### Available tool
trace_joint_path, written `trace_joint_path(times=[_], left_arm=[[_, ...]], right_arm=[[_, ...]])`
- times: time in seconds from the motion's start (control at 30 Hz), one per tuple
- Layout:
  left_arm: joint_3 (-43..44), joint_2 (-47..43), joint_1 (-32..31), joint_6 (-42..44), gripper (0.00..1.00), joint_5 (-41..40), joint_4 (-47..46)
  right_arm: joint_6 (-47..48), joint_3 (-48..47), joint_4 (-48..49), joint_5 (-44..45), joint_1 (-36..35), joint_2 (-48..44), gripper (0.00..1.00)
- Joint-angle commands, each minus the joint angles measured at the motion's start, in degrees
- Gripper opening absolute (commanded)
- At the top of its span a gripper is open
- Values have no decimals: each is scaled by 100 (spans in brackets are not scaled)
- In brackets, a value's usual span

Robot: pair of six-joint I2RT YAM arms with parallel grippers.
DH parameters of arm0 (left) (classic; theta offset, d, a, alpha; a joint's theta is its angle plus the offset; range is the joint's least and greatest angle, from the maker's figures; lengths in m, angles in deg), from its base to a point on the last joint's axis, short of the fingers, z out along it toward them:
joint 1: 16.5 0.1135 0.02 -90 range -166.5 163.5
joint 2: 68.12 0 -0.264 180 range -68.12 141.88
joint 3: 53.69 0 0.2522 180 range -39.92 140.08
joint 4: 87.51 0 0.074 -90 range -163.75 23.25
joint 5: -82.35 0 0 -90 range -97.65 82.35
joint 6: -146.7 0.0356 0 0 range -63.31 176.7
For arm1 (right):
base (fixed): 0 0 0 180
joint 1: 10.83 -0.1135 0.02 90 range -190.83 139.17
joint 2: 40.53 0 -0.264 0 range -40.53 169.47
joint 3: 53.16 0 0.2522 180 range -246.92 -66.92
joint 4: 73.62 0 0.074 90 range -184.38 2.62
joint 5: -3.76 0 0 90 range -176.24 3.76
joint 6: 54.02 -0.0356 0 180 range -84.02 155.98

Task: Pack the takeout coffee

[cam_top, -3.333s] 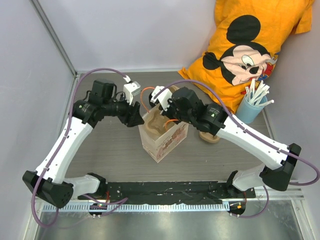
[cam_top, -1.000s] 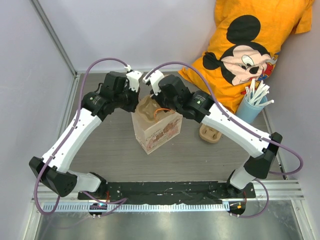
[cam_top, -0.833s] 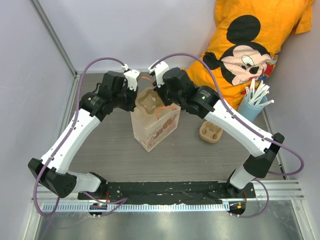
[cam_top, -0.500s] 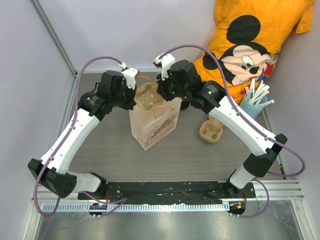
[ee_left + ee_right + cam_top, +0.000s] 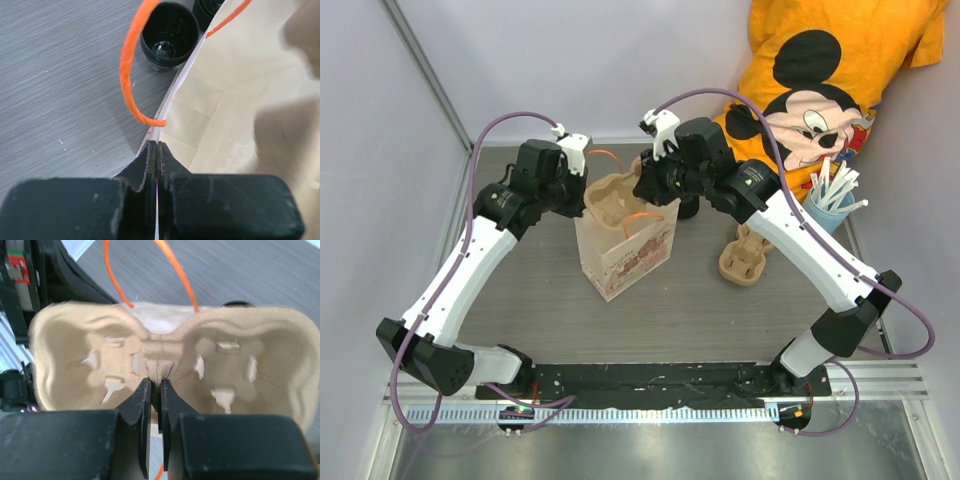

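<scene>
Left claw: the left claw (image 5: pixel 156 150) is closed tight on the top edge of the paper bag (image 5: pixel 623 255), with the thin wall pinched between its fingers.
Right claw: the right claw (image 5: pixel 155 387) is closed on the centre ridge of the cup carrier (image 5: pixel 75 350), gripping it between the two cup wells.
Cup carrier: beige pulp with two wells, held tilted at the open mouth of the bag, between the two wrists in the overhead view.
Paper bag: it stands upright on the table (image 5: pixel 60 75) in the middle of the work area, mouth open, with a printed front.
Orange handle: the orange handle (image 5: pixel 127 65) is a thin cord that loops up from the bag's rim just past the left claw's fingertips.
Coffee cup: the coffee cup (image 5: pixel 167 37) is small, black and round. It stands upright on the table with no lid on, dark inside, just outside the bag's far wall. It is not in the bag and not in the carrier.
Black round piece: the black round piece (image 5: pixel 207 10) sits just beside the cup and is partly hidden by the bag wall; I cannot tell what it is.
Spare carrier: a spare carrier (image 5: pixel 745 255) lies on the table to the right of the bag, well apart from it.
Blue cup: the blue cup (image 5: pixel 820 222) stands near the right wall with white straws (image 5: pixel 835 185) sticking out of it.
Shirt: an orange shirt (image 5: pixel 840 80) with a cartoon mouse lies at the far right corner.
</scene>
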Motion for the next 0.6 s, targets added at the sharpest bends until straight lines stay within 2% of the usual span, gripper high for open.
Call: trace_joint_path(times=[0.0, 0.23, 0.57], left_arm=[[-26, -71, 40, -75, 0, 172, -339], [9, -35, 49, -84, 0, 313, -348], [-88, -79, 119, -110, 0, 242, -392]], right_arm=[[-38, 290, 304, -197, 37, -397, 1], [-47, 299, 348, -178, 90, -441, 1], [-626, 404, 594, -1391, 389, -599, 1]])
